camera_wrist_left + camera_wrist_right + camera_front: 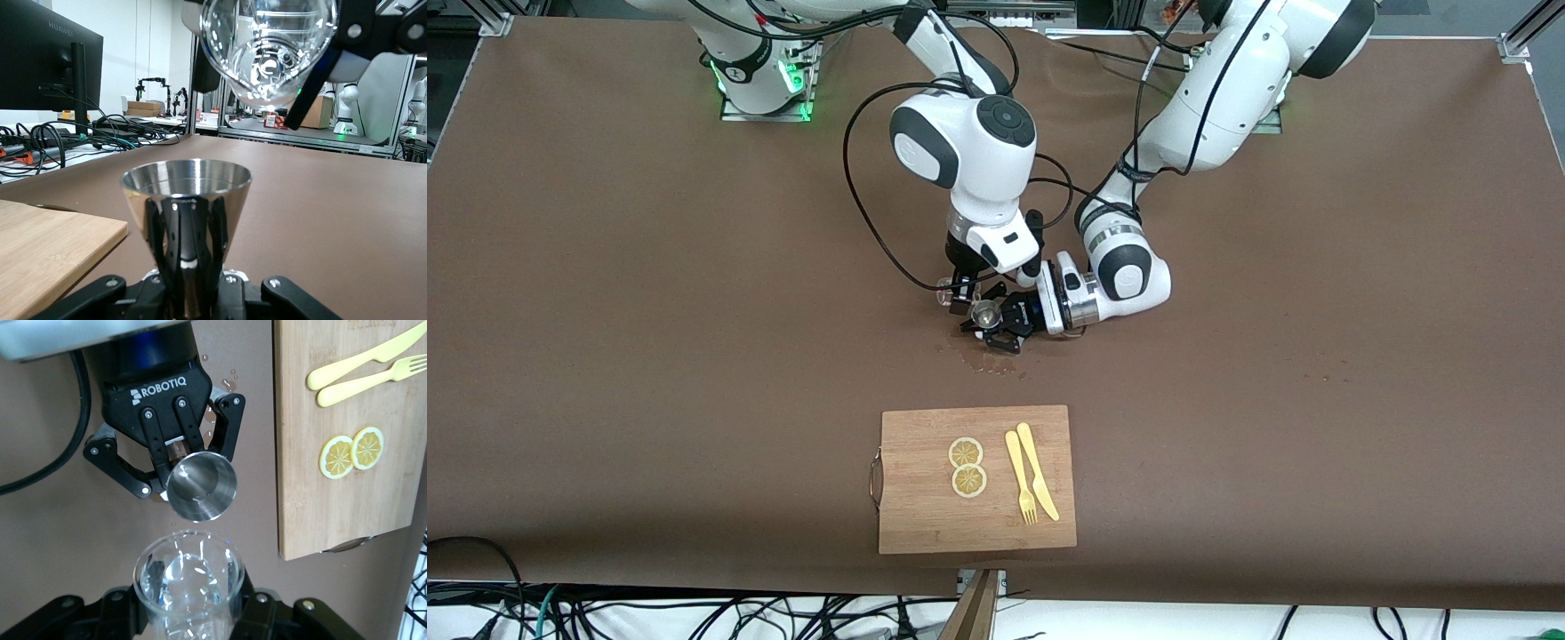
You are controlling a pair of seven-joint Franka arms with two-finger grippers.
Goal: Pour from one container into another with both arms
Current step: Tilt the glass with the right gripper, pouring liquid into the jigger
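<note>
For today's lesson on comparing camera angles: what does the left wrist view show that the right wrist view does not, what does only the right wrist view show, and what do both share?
Only the left wrist view shows the room past the table's edge, with a dark monitor, and the tilted glass cup's base from below.

Only the right wrist view shows the yellow knife, fork and two lemon slices on the board, and droplets on the brown table.

Both show the steel jigger in the left gripper, the cup in the right gripper, and the cutting board.
</note>
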